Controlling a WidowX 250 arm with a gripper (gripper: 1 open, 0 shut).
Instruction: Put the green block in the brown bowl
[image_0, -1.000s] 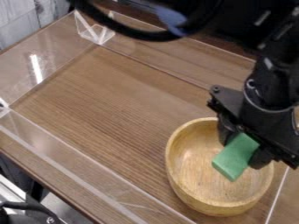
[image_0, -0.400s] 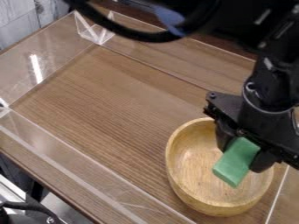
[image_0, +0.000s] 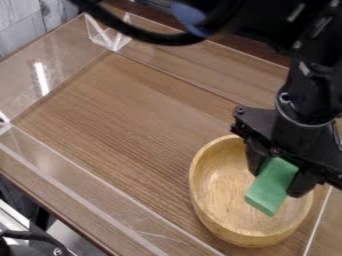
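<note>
The brown bowl (image_0: 254, 200) sits at the lower right of the wooden table (image_0: 120, 120): round, light wood, thick-rimmed, with grain showing on its inner wall. Inside its rim hangs the green block (image_0: 273, 187), a flat, matte, bright green bar, tilted with its lower end down near the bowl's floor; whether it touches the wood is unclear. Above it, the black gripper (image_0: 283, 163) pinches the block's upper end, jaws pointing steeply down.

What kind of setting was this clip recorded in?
Probably a lab robot workcell: a wood-grain table fenced by clear plastic walls, with a black arm's gripper over a wooden bowl.
</note>
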